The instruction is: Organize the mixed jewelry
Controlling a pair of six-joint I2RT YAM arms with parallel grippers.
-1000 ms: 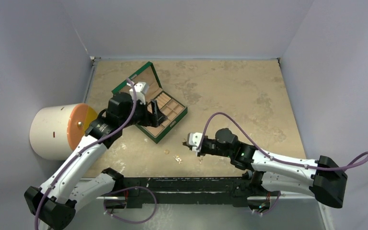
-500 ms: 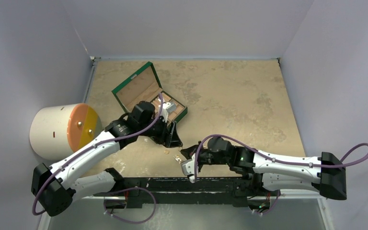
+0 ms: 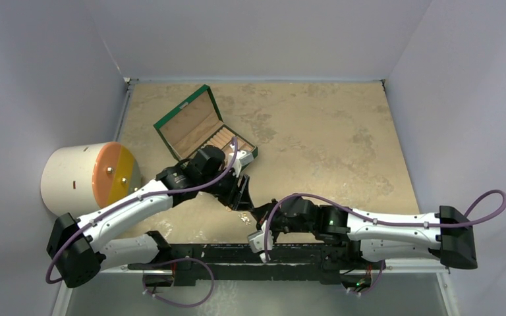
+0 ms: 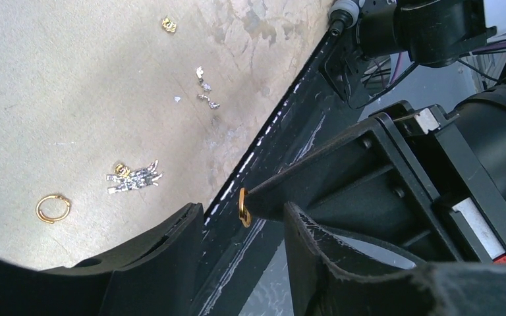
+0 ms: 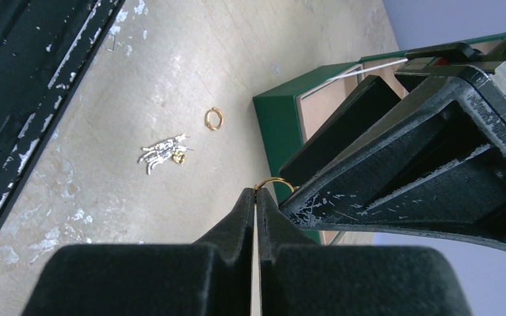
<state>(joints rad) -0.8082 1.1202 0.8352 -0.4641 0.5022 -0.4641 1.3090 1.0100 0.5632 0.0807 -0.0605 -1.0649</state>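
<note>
Gold hoop (right gripper's pinch) loosely between left gripper's fingers

Table: tan, mottled with darker brown patches. Box at 10 o'clock: green shell, tan lining. Drum at 9 o'clock: white body, face split orange/yellow. Arms: white links, black joints, purple cables. Left gripper and right gripper: black, white scuffs. Pinched hoop: gold. Loose hoop: gold. Cluster: silver glitter, one gold bit. Rail at 6 o'clock: black, chipped white. Walls: pale lavender-grey.
</note>
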